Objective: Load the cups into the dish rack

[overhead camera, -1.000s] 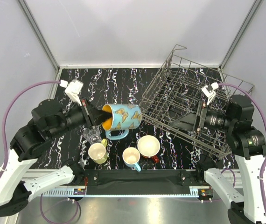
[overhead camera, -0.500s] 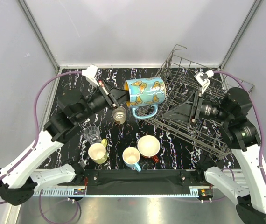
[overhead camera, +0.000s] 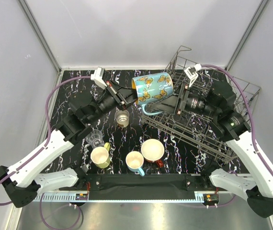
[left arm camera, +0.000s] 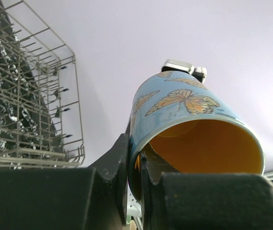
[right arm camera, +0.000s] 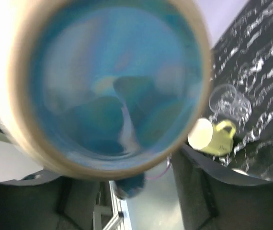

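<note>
rack: grey wire dish rack [overhead camera: 208, 136] hasn't moved. It sits under and behind the right gripper [overhead camera: 175, 101], and I see no cup in it.
left arm: the left gripper [overhead camera: 132, 96] has swung forward and right to the rack's near corner. It's clamped on the rim of the light-blue butterfly-print ceramic mug [overhead camera: 153, 86], one finger inside, one outside.
right arm: it has come forward to the mug's base, jaws apart and narrowing around it.
meaning: looks like a mid-air handover; first cup not loaded yet.
mug: on its side in the air between both grippers, mouth toward left, base toward right.
others: wide red mug [overhead camera: 152, 150], yellow-green mug [overhead camera: 100, 156], small light-blue mug [overhead camera: 135, 161] and clear tumbler [overhead camera: 95, 138] stand on the table, back toward the arm bases. The small steel cup [overhead camera: 122, 117], just under the left gripper, is now uncovered.
hidden: can't tell if the right pads touch the mug; the blurred base fills the right wrist view.
</note>
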### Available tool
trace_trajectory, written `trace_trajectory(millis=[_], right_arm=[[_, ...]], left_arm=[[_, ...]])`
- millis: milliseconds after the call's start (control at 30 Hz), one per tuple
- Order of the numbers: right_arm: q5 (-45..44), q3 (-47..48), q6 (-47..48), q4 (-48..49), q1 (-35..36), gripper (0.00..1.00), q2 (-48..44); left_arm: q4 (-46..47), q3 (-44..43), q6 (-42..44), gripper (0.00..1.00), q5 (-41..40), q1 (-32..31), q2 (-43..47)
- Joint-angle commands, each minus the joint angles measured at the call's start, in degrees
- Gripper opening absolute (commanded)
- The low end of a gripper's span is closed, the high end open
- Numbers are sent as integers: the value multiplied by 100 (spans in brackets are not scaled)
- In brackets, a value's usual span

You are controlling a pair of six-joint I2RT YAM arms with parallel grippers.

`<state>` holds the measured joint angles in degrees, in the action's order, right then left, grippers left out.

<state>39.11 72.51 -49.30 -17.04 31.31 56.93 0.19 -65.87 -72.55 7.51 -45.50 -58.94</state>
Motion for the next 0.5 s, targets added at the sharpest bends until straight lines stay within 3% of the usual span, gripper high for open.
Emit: trace_trajectory(millis=[0,133,233,267,300,333,400,467], right_arm=[[-553,-61,-176,991,182,61,-33],[-870,-35,-273,1246,454,47,117],[-1063,35,-317,1264,666,7,292],[-1125,70,-326,1203,718,0,345],[-1203,70,-317,1133,745,0,345],[-1387,62,-291,1011,754,0,328],[-1651,79,-168,800,763,0,180],[-2152,88,16,423,754,0,12]], left_arm=[[1475,108,-365,0,-74,-30,207],[1554,346,-373,0,-100,-30,251],[1651,461,-347,0,-39,-30,260],[1590,461,-217,7,66,-21,251],[1520,426,-111,20,84,-12,251],[1345,373,160,40,75,-12,269],[582,259,434,93,-125,-3,400],[-294,250,810,99,-398,5,680]])
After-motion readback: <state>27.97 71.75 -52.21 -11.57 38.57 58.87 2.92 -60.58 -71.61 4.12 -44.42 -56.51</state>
